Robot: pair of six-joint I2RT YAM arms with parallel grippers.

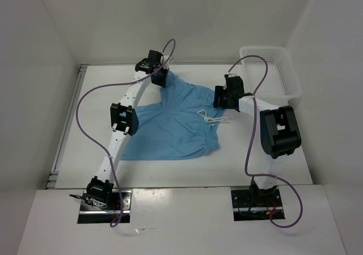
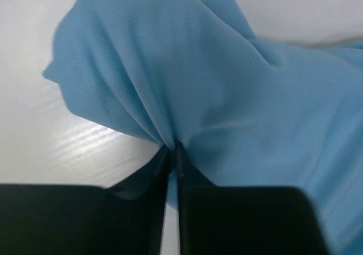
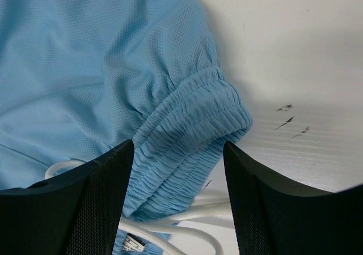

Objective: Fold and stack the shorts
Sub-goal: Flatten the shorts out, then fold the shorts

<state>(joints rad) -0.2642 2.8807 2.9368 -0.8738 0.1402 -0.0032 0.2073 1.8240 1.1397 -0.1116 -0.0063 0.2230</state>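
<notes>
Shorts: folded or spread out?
Spread, not folded: the shorts lie mostly flat on the table, one far corner bunched in the shut left claw.

Robotics lab test cell, seen through my remote cameras: a white counter (image 1: 272,164) boxed in by bare white walls (image 1: 51,34); my left arm (image 1: 122,136) and right arm (image 1: 272,136) bolted to metal plates (image 1: 126,199) at its near edge; purple cables (image 1: 248,153) looping loose.

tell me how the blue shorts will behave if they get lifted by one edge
Probably floppy: the shorts bunch into folds where the left gripper pinches them, so the rest should hang and drag. Likely light, being thin mesh-like fabric. The gathered waistband looks thicker and may give the open right gripper firmer purchase.
</notes>
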